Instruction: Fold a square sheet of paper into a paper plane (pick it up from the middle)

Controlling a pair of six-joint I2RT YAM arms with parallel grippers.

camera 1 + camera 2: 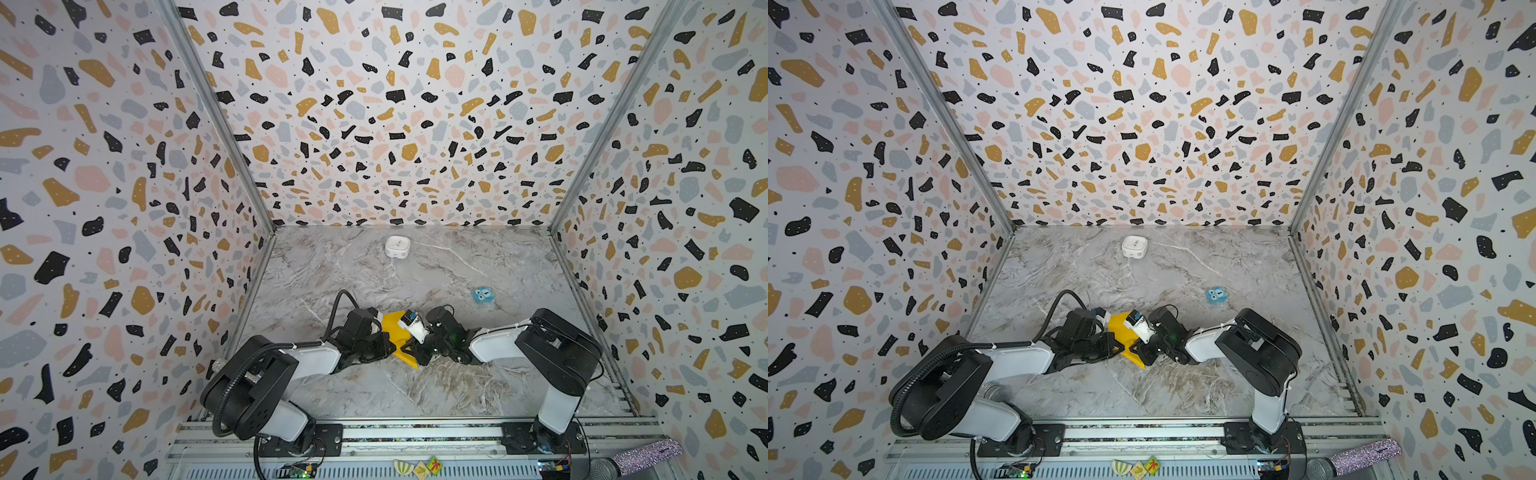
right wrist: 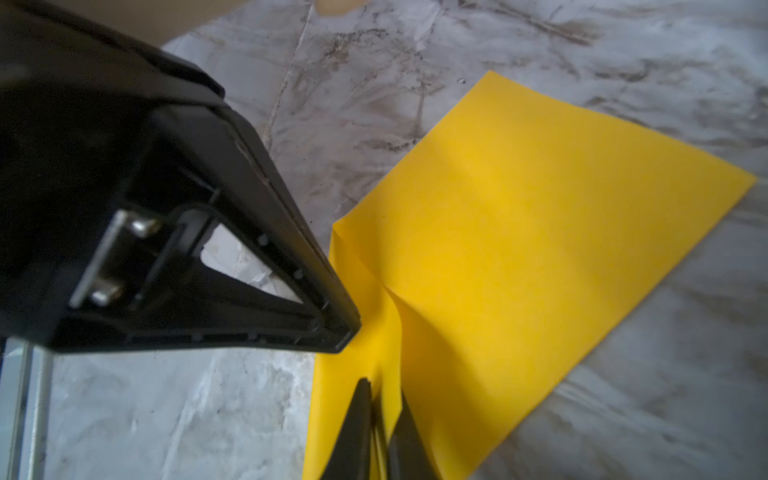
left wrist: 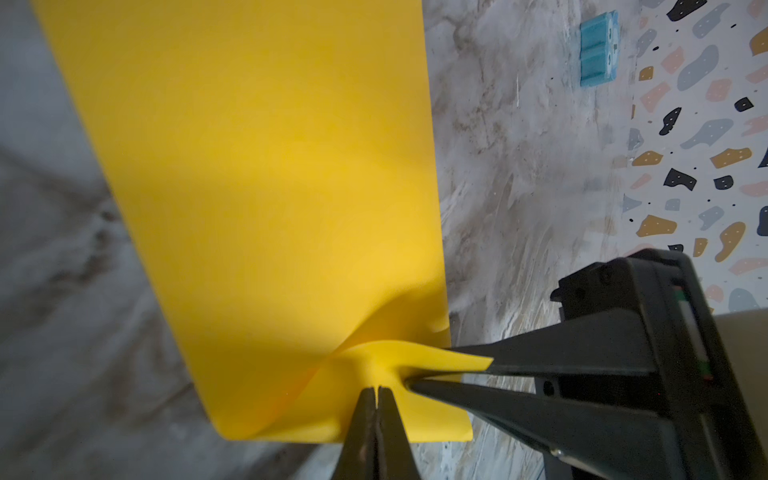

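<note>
- Both top views: thin bright yellow-orange square paper sheet (image 1: 392, 327) (image 1: 1119, 327) sits front-middle on the grey marble desk (image 1: 436, 386), bunched up and partly hidden.
- Left wrist: left end effector (image 3: 377, 390) is shut, on top of the sheet's folded flap.
- Right wrist: right end effector (image 2: 381, 388) is pinching a raised fold, rest lies on the desk.

No word, brand or number can be read in any view. Three small picture tiles (image 1: 420, 468) are seen on the front rail (image 1: 415, 434) in both top views. A red sign is printed on the green tile (image 1: 434, 464), but whether a letter or a figure is meant cannot be told. A white label (image 1: 1135, 319) with dark print is carried near the wrist of the right arm (image 1: 498, 338); the print is too small to be read. Two eyes are drawn on the blue cube (image 1: 482, 296).
</note>
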